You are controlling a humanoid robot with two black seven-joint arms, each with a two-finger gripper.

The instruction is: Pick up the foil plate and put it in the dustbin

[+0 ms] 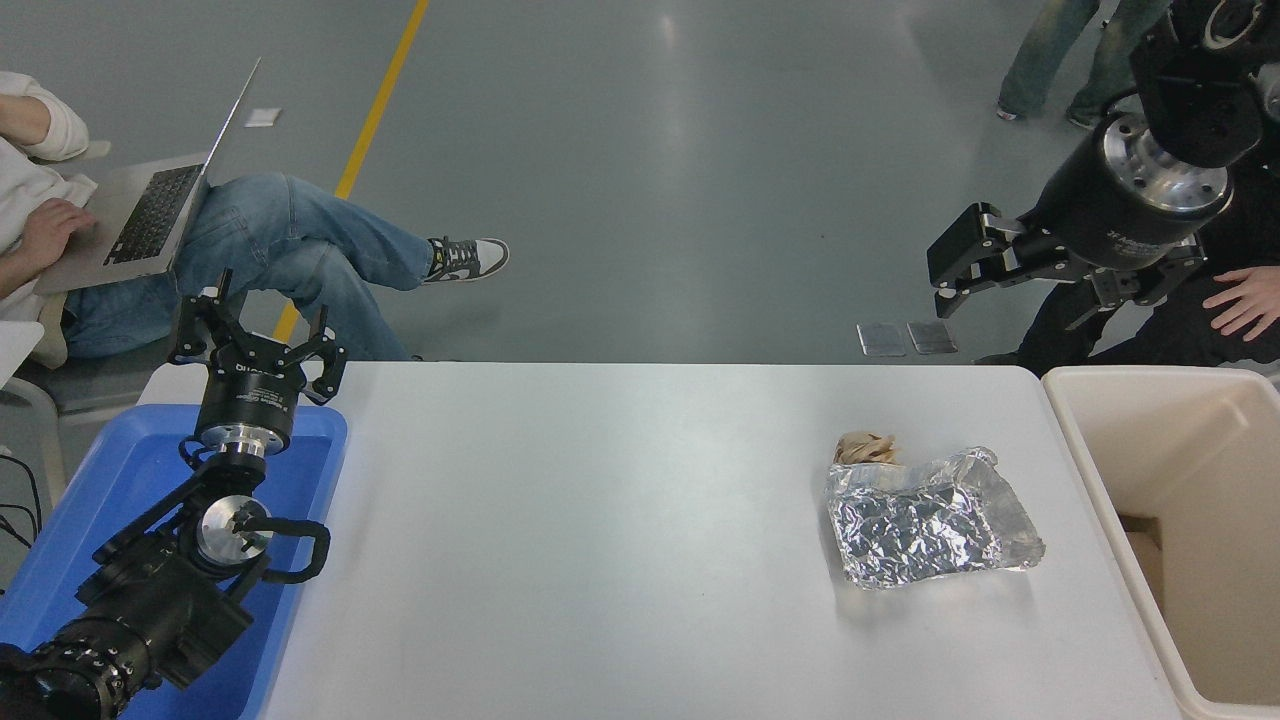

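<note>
**Reaching for crinkled foil from far off: where this could slip**

Looking down from the head view, you have the foil plate (930, 518) lying flat on the white table (600, 520), towards its right side and near the dustbin (1090, 470), which stands against the table's right edge. A small tan paper wad (865, 448) touches the plate's far left corner. Your right gripper (950, 275) hangs high beyond the table's far edge, well apart from the plate, with its fingers spread and nothing between them. The left gripper (255, 345) sits parked above the blue tray (310, 440) at the lower left, its fingers also spread and empty.

Nothing has been grasped yet, so the whole pick lies ahead of you, and most of the risk sits there. The foil looks thin and wrinkled, with a low uneven rim; I judge that a pinch on that rim could crush or tear it, or let it slide out on the lift. Coming down at the far left corner, you could catch the paper wad as well and carry it along. A flat push against the plate would probably skate it across the smooth tabletop. A person's hand (1245, 300) rests close beside the right arm, so swing with care. Over the bin, release well inside the thick rim, or the light plate may lodge on it.
</note>
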